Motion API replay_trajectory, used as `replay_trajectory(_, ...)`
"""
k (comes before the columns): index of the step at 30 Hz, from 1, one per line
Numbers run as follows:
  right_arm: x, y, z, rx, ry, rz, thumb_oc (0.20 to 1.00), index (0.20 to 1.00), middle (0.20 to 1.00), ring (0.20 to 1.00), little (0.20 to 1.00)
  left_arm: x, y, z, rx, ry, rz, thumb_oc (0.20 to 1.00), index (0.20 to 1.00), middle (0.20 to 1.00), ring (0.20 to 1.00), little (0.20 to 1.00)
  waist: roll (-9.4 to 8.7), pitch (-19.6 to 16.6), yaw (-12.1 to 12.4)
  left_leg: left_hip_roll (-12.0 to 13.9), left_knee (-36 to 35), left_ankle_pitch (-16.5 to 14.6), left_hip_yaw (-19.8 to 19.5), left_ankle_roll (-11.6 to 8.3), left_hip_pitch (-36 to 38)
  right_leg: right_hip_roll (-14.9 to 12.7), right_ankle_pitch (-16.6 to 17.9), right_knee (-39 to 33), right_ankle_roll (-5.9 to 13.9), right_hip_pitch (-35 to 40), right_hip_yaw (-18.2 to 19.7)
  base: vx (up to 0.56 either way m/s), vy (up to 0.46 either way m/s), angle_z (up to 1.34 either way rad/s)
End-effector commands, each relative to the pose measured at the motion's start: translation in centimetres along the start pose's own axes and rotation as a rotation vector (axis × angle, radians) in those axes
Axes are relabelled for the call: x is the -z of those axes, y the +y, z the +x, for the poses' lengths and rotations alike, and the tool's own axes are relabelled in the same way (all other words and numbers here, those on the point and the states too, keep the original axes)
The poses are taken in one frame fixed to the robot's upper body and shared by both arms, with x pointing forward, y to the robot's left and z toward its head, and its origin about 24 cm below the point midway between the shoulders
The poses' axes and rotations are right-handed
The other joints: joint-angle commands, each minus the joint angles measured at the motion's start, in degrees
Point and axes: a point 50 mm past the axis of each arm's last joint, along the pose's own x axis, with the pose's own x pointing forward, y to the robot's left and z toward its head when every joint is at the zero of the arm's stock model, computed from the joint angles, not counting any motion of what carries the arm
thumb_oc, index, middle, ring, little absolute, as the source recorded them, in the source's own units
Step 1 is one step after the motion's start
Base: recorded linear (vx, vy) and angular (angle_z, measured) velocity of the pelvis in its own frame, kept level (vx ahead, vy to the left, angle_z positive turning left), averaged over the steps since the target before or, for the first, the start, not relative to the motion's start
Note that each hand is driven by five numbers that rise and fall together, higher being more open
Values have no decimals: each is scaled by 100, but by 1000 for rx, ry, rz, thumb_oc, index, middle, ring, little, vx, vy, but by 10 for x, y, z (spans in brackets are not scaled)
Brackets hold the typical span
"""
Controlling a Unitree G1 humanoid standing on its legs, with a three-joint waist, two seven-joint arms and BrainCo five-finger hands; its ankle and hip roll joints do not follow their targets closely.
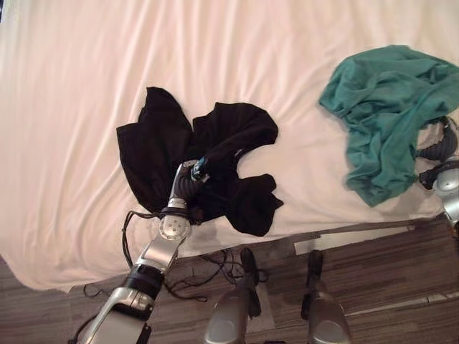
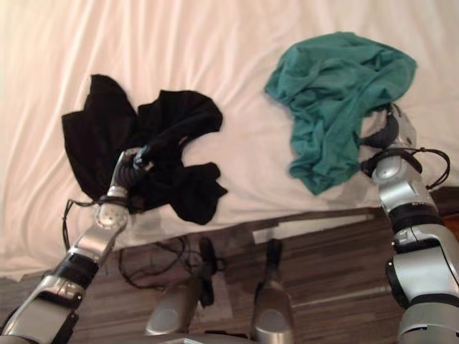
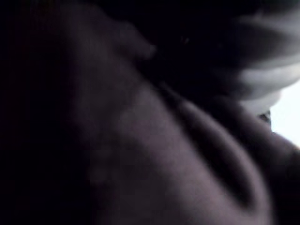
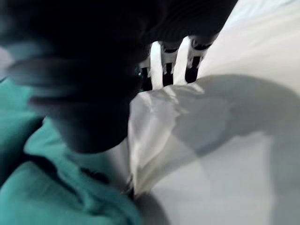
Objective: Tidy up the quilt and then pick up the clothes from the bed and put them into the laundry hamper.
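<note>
Black garment (image 1: 215, 165) hides left hand's fingers (grip unreadable), right hand open at teal garment's edge on the quilt (image 1: 86, 72).

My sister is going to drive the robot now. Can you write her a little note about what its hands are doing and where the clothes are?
Left hand: buried in the black garment near the bed's front edge; fingers hidden in the cloth, so grip unclear.
Right hand: at the edge of the teal garment, fingers spread open.
Both garments lie on the white quilt, which looks spread out but wrinkled.
Done: nothing lifted yet.
Left: lift both garments and put them in the hamper.
</note>
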Motion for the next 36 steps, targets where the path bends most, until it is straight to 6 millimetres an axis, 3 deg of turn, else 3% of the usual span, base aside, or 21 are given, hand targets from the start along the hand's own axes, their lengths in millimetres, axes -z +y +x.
replay_trajectory(1, 8, -8, 6, -22, 73, 38, 576, 576, 576, 576, 576, 67, 16, -60, -32, 308, -135, 200, 200, 200, 200, 200, -89, 178, 262, 186, -37, 313, 49, -399, -226, -378, 206, 772, 288, -811, 286, 7, 31, 25)
replay_trajectory(2, 43, 20, -13, -126, 188, 67, 200, 200, 200, 200, 200, 44, 28, -66, -36, 181, -300, 200, 200, 200, 200, 200, -36, 141, 328, 132, -37, 268, -60, -373, -148, -415, 197, 699, 315, -598, 157, 20, 57, 33)
replay_trajectory(7, 94, 77, -81, -292, 296, 217, 200, 200, 200, 200, 200, 8, 47, -70, -1, -10, -464, 200, 200, 200, 200, 200, -214, -123, 364, 75, -37, 68, -182, -309, 152, -426, 207, 475, 361, -120, -40, 65, 44, 47)
replay_trajectory(8, 100, 90, -100, -338, 301, 263, 200, 200, 200, 200, 200, 6, 48, -71, 9, -26, -487, 200, 200, 200, 200, 200, -303, -206, 335, 66, -37, -1, -202, -293, 242, -432, 206, 430, 376, 0, -89, 140, 67, 44)
replay_trajectory(9, 106, 114, -135, -431, 323, 347, 200, 200, 200, 200, 200, 7, 47, -74, 23, -21, -491, 200, 200, 200, 200, 200, -459, -333, 273, 52, -37, -111, -216, -248, 439, -428, 202, 399, 399, 198, -106, 156, 65, 48)
replay_trajectory(11, 105, 144, -187, -556, 361, 523, 200, 200, 200, 200, 200, 23, 38, -77, 18, 51, -512, 200, 200, 200, 200, 200, -689, -518, 132, 39, -37, -239, -177, -204, 710, -416, 200, 382, 431, 425, -79, 130, 113, 26)
replay_trajectory(13, 102, 158, -218, -629, 409, 676, 200, 200, 200, 200, 200, 33, 31, -78, 16, 98, -522, 200, 200, 200, 200, 200, -824, -638, 14, 45, -37, -299, -104, -175, 875, -408, 255, 427, 448, 504, 11, 79, 119, -24)
replay_trajectory(14, 103, 168, -247, -696, 473, 796, 200, 200, 200, 200, 200, 41, 24, -80, 26, 141, -522, 200, 200, 200, 200, 200, -919, -773, -95, 49, -37, -336, -55, -165, 980, -400, 293, 432, 454, 571, 67, 60, 75, -29)
replay_trajectory(16, 104, 168, -247, -696, 474, 796, 200, 200, 200, 200, 200, 41, 24, -80, 27, 142, -522, 200, 200, 200, 200, 200, -921, -773, -89, 48, -37, -339, -52, -165, 988, -401, 293, 430, 456, 579, 70, 27, 47, -20)
replay_trajectory(17, 101, 178, -275, -771, 538, 911, 200, 200, 200, 200, 200, 46, 10, -81, 43, 170, -566, 200, 200, 200, 200, 200, -1003, -863, -202, 40, -37, -369, -11, -155, 1099, -400, 334, 494, 462, 636, 170, 37, 53, -19)
replay_trajectory(19, 101, 185, -294, -825, 589, 978, 200, 200, 200, 200, 200, 48, 2, -80, 50, 181, -610, 200, 200, 200, 200, 200, -1034, -932, -286, 37, -37, -394, -14, -144, 1168, -354, 329, 574, 468, 647, 330, 20, 39, -23)
replay_trajectory(20, 101, 185, -294, -825, 589, 978, 200, 200, 200, 200, 200, 48, 2, -80, 50, 181, -610, 200, 200, 200, 200, 200, -1034, -932, -285, 37, -37, -394, -14, -144, 1168, -354, 329, 575, 468, 647, 331, 6, 14, -26)
replay_trajectory(21, 97, 188, -305, -845, 629, 1077, 200, 200, 200, 200, 200, 46, -6, -77, 75, 180, -614, 200, 200, 200, 200, 200, -1047, -959, -498, 35, -37, -396, -90, -118, 1188, -57, 270, 767, 442, 515, 1087, 9, 7, -27)
replay_trajectory(22, 97, 188, -305, -845, 629, 1077, 200, 200, 200, 200, 200, 46, -6, -77, 75, 180, -614, 200, 200, 200, 200, 200, -1046, -974, -492, 38, -37, -389, -82, -120, 1170, -53, 279, 766, 439, 493, 1095, 20, 51, -31)
replay_trajectory(23, 95, 190, -314, -868, 656, 1180, 200, 200, 200, 200, 200, 49, -13, -80, 115, 200, -609, 200, 200, 200, 200, 200, -964, -1062, -601, 14, -37, -375, -201, -97, 1164, 305, -29, 788, 384, 505, 1821, 9, 43, -22)
replay_trajectory(27, 85, 199, -307, -907, 631, 1181, 200, 200, 200, 200, 200, 55, -23, -83, 133, 235, -626, 200, 200, 200, 200, 200, -902, -1127, -505, -13, -37, -311, -422, -86, 1155, 447, -192, 766, 242, 610, 1862, 14, -36, 9)
replay_trajectory(30, 53, 215, -285, -987, 509, 1121, 200, 200, 200, 200, 200, 61, -27, -87, 106, 266, -622, 200, 200, 200, 200, 200, -835, -1147, -222, -34, -37, -244, -663, -93, 1120, 467, -274, 607, 146, 764, 1600, -6, -98, 51)
replay_trajectory(31, 53, 215, -285, -987, 509, 1121, 200, 200, 200, 200, 200, 61, -27, -87, 106, 266, -622, 200, 200, 200, 200, 200, -835, -1145, -224, -35, -37, -243, -665, -93, 1121, 467, -274, 606, 146, 766, 1599, 7, -120, 64)
replay_trajectory(34, -8, 228, -241, -1074, 247, 1005, 200, 200, 200, 200, 200, 80, -30, -93, 14, 362, -611, 200, 200, 200, 200, 200, -717, -1093, 299, -108, -37, -64, -1208, -202, 927, 456, -302, 245, 38, 989, 1098, -55, -193, 79)
replay_trajectory(35, -8, 228, -241, -1074, 247, 1005, 200, 200, 200, 200, 200, 80, -30, -93, 14, 362, -611, 200, 200, 200, 200, 200, -716, -1103, 297, -106, -37, -59, -1211, -203, 912, 458, -296, 242, 37, 976, 1096, -131, -172, 101)
replay_trajectory(36, -27, 224, -220, -1051, 160, 981, 200, 200, 200, 200, 200, 91, -26, -100, -45, 414, -600, 200, 200, 200, 200, 200, -643, -1089, 504, -140, -37, 51, -1374, -332, 738, 436, -233, -26, 22, 1042, 840, -118, -141, 83)
